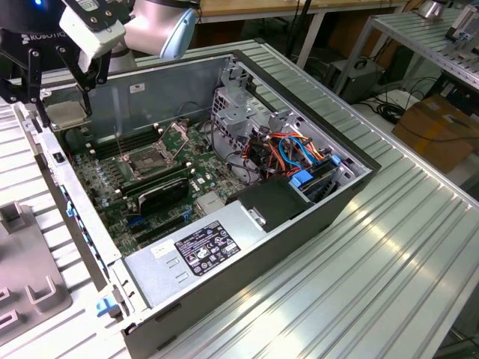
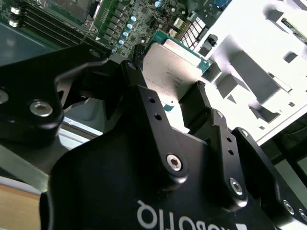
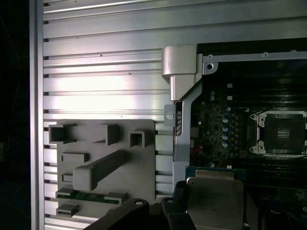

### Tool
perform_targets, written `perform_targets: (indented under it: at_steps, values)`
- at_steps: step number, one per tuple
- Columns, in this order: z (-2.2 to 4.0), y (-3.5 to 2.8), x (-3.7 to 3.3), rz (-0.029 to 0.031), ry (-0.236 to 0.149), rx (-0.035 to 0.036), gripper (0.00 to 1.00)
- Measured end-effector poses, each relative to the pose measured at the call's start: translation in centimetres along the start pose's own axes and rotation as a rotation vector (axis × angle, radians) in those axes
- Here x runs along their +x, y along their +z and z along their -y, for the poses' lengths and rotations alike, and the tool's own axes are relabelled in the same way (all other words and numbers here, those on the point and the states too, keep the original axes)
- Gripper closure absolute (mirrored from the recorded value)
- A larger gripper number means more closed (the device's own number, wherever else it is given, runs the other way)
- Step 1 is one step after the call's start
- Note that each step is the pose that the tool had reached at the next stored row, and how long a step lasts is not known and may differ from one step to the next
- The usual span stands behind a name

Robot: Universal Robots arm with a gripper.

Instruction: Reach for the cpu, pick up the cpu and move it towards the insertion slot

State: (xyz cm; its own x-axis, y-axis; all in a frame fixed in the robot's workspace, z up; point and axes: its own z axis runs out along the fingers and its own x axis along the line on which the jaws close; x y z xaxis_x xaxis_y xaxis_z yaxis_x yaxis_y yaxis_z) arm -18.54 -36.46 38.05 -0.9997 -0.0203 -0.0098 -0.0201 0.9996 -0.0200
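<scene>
Gripper (image 2: 180, 93) jaws clamped on the cpu (image 2: 175, 72), held above case edge, apart from the insertion slot (image 1: 147, 158); no label text legible.

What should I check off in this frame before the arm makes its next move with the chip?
1. Chip held: ok. The black claw is shut on the small pale grey square cpu, a finger on each of two opposite edges.
2. Chip lifted: ok. In the exterior view the cpu hangs above the case's rim, near its corner.
3. Chip level: cannot tell.
4. Silver-framed square insertion slot open: ok. Its load plate stands raised and the dark centre is bare.
5. Chip over slot: not ok. The slot sits apart from the cpu.
6. Grey fixture tray beside the case: out of the way, ok.
</scene>
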Motion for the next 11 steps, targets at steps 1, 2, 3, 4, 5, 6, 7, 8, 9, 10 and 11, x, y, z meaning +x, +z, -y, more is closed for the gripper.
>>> perform_targets:
  at_steps: [1, 2, 3, 4, 5, 6, 7, 8, 9, 10, 11]
  values:
    - [0.0, 0.0, -0.17, -0.0002, 0.0, 0.0001, 0.45]
    - [-0.05, 0.0, -0.52, -0.0004, 0.0, 0.0001, 0.45]
    - [-0.06, 0.0, -0.75, -0.0007, 0.0, 0.0001, 0.45]
    - [-0.07, 0.01, -0.96, -0.001, 0.0, 0.0, 0.45]
    - [-0.1, 0.01, -1.36, -0.0015, 0.0, 0.0, 0.45]
    - [-0.14, 0.01, -1.5, -0.0015, 0.0, 0.0, 0.45]
    - [-0.17, 0.01, -1.62, -0.0016, 0.0, 0.0, 0.45]
    - [-0.22, 0.02, -1.79, -0.0015, 0.0, -0.0001, 0.45]
    - [-0.33, 0.02, -2.33, -0.0016, 0.0, 0.0, 0.45]
    - [-0.37, 0.02, -2.61, -0.0017, 0.001, 0.0, 0.45]
    - [-0.38, 0.02, -2.75, -0.0017, 0.001, 0.0, 0.45]
